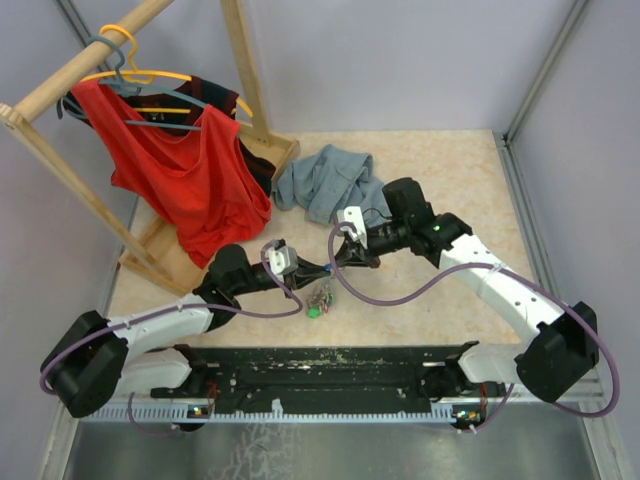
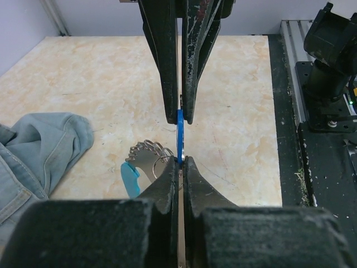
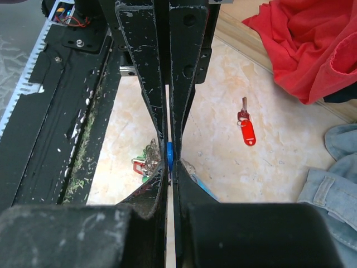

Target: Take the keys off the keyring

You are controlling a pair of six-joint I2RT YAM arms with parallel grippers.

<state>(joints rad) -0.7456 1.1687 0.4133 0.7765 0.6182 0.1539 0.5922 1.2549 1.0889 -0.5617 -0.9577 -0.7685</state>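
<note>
My two grippers meet tip to tip above the table's middle. In the left wrist view, my left gripper (image 2: 179, 159) is shut on the edge-on blue head of a key (image 2: 179, 137), and the right gripper's fingers (image 2: 192, 84) pinch the same blue head from the far side. The right gripper (image 3: 170, 162) is shut on that blue head (image 3: 169, 152). The keyring's light-blue part (image 2: 130, 178) and its silvery chain (image 2: 148, 151) hang below. Green and red keys (image 3: 140, 163) dangle in a bunch (image 1: 320, 300). One red key (image 3: 247, 133) lies apart on the table.
A grey-blue denim garment (image 1: 330, 180) lies behind the grippers. At the back left, a red shirt (image 1: 190, 185) hangs on a wooden rack (image 1: 60, 165). A black rail (image 1: 330, 365) runs along the near edge, and grey walls close in the table.
</note>
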